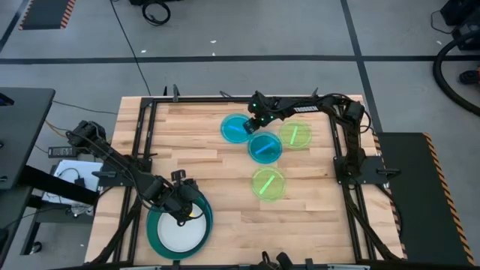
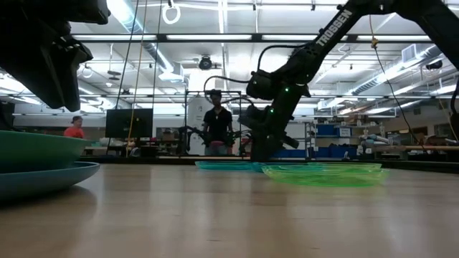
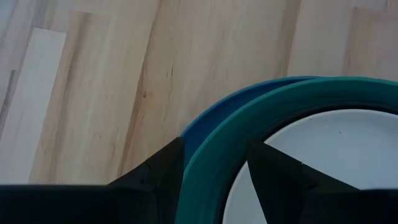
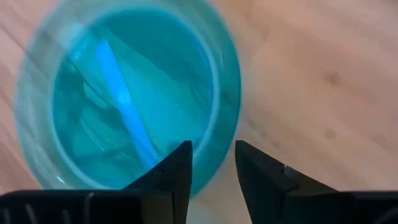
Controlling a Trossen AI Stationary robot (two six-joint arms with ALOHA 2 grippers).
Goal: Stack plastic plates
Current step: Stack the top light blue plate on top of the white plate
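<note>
A teal plate holds a white plate and rests on a blue plate at the table's near left. No black plate plainly shows. My left gripper hovers open above this stack's far rim, one finger outside and one inside the teal rim. Toward the far edge lie two cyan plates and one lime plate, and near the table's middle another lime plate, all flat on the wood. My right gripper is low and open at the far cyan plate, its fingers astride the rim.
A black metal frame borders the tabletop on all sides. Bare wood lies between the stack and the small plates. In the low view a person stands in the room beyond the far edge, and another is at the left.
</note>
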